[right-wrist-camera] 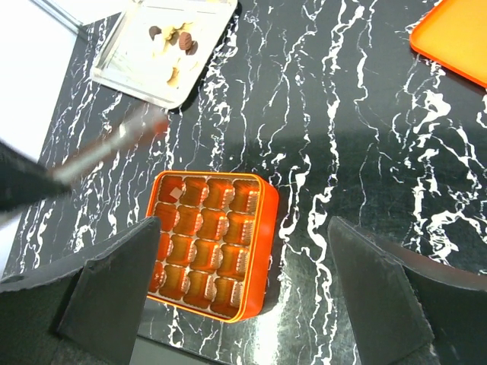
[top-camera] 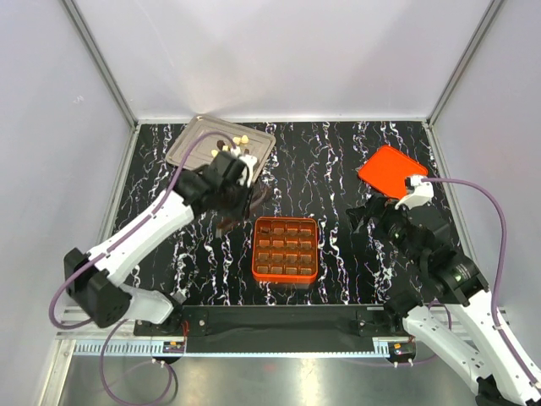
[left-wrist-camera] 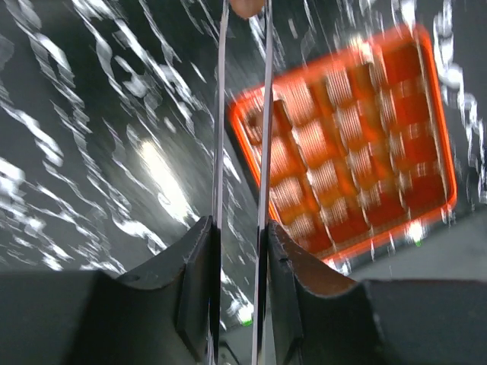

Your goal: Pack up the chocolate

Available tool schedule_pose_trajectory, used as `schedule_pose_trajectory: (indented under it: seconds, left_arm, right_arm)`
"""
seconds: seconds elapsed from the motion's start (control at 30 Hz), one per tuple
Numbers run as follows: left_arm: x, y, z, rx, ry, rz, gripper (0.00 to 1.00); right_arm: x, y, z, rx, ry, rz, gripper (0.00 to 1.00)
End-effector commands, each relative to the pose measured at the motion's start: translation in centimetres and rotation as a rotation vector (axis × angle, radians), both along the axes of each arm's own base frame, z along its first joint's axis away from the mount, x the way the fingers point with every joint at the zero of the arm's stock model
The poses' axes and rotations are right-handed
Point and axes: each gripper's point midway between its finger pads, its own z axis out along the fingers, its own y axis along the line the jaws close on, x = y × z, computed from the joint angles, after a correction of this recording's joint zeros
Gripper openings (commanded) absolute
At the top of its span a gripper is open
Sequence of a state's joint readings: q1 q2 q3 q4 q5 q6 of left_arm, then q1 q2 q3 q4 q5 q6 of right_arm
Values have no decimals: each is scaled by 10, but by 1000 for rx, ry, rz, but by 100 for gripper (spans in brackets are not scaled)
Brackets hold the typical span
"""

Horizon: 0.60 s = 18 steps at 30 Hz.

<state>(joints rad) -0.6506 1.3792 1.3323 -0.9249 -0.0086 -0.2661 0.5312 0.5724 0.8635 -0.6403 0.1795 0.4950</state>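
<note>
My left gripper (top-camera: 235, 179) is shut on a pair of long metal tweezers (left-wrist-camera: 221, 114). The tweezer tips pinch a small brown chocolate (left-wrist-camera: 247, 6), which hangs above the black table just left of the orange box (left-wrist-camera: 449, 171). The box (top-camera: 254, 249), with its brown grid cells, sits at the table's middle. More chocolate pieces (top-camera: 239, 144), dark and cream, lie on the metal tray (top-camera: 190, 145) at the back left. My right gripper (top-camera: 372, 216) hovers to the right of the box, open and holding nothing. In the right wrist view the box shows between its fingers.
An orange lid (top-camera: 391, 169) lies flat at the back right, beside my right arm. The tray (right-wrist-camera: 129, 65) and its chocolate pieces (right-wrist-camera: 179, 42) show at the top left of the right wrist view. White walls enclose the marbled table on three sides.
</note>
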Motion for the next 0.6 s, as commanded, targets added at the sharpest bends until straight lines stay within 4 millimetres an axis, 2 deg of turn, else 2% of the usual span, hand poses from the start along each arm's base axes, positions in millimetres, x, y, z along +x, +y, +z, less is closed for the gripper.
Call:
schedule_pose_trajectory:
  seconds: [0.0,0.2,0.57]
  left_arm:
    - [-24,-22,12,-124,-19,-41,33]
    - [-45,-33,4,-153,-10,-84,33]
    - [-59,-39,-11,-139,37,-128,34]
  right_arm:
    - [-1,-9,15,5,-36,-41,100]
    - [-1,-10,13,2,-28,-50,100]
    - [1,-8,12,8,-24,-49,100]
